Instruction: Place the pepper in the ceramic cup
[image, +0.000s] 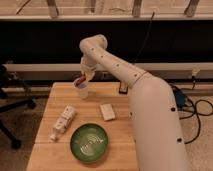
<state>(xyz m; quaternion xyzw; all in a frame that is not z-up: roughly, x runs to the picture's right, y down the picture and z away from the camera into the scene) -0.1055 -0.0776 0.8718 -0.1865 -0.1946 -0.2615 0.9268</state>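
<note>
On the table (46, 150), upper left of centre, the pepper (79, 80) is at the mouth of the ceramic cup (82, 92), apparently being released by the gripper (83, 77) just above. The green plate (89, 143) lies at bottom centre.

Off-white arm (150, 115), smooth glossy shell. Very thick and tubular at the lower section, slimmer toward the far end. Rounded, bulbous elbow joint (94, 47). Row of small dark dots along the slim forearm section. Gripper (85, 76) tan-tinted at the wrist end, just above the ceramic cup (81, 91).
</note>
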